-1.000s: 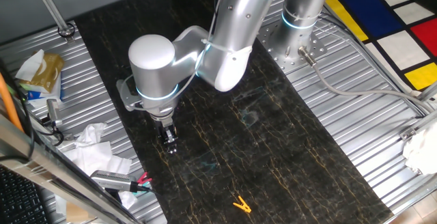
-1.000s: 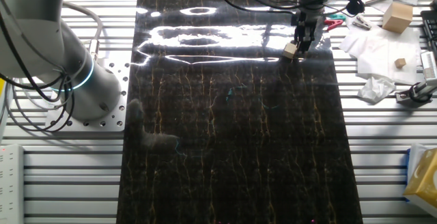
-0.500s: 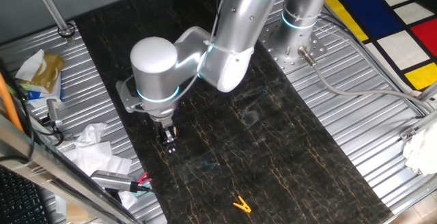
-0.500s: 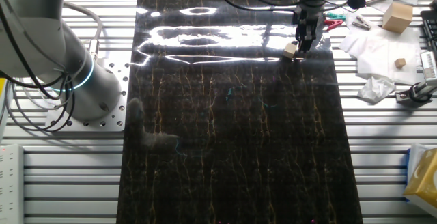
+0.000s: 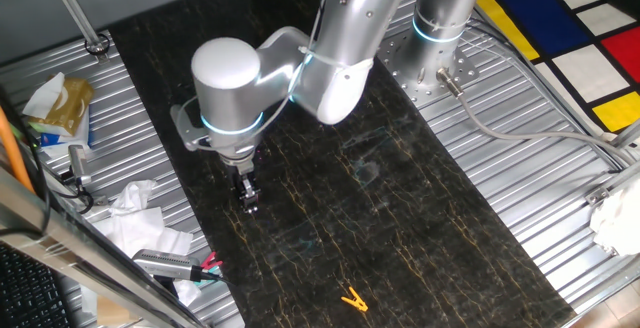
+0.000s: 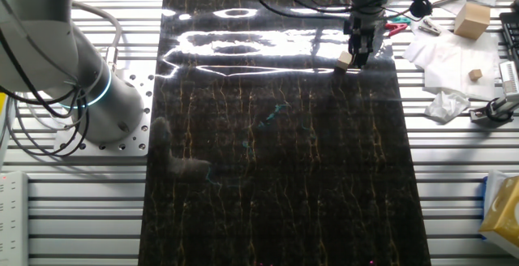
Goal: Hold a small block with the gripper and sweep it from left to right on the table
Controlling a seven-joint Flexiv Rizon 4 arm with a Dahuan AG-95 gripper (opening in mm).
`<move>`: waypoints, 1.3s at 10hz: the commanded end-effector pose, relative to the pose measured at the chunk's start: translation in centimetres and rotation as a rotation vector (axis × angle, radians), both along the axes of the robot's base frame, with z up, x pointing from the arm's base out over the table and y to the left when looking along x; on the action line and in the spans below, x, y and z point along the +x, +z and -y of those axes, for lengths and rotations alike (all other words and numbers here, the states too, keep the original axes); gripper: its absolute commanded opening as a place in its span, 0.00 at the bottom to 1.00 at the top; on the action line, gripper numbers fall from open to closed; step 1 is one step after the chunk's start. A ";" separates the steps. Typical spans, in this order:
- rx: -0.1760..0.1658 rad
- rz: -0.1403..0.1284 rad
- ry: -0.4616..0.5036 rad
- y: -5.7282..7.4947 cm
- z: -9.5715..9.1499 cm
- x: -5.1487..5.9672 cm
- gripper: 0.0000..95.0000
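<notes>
One small block (image 6: 345, 59), pale tan, sits pinched at the tip of the gripper (image 6: 357, 57), w/ the fingers closed on it, right down at the table (image 6: 276, 177) surface near one long edge, close to the ribbed metal frame. Held that low prob. so the cube drags along the black top rather than hanging over it. The yellow clip (image 5: 352, 299) lies well apart toward the other end, and the sweep looks barely begun, imo.
</notes>
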State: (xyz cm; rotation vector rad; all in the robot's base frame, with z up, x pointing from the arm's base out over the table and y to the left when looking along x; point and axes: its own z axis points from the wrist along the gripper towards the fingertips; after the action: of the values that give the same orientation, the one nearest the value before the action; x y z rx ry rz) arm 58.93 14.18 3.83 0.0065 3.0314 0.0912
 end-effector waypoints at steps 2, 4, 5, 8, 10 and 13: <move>0.030 -0.004 -0.011 -0.1 -0.1 0.1 0.60; 0.047 -0.005 -0.017 -0.2 -0.1 0.0 0.60; 0.050 -0.005 -0.018 -0.3 -0.1 -0.1 0.60; 0.056 -0.004 -0.024 -0.8 -0.3 -0.2 0.60; 0.059 -0.002 -0.029 -1.2 -0.6 -0.5 0.60; 0.071 -0.004 -0.034 -1.4 -0.7 -0.6 0.60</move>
State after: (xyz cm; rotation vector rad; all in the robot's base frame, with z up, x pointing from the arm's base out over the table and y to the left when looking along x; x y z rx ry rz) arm 58.28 14.89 2.42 0.0663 3.0278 0.1916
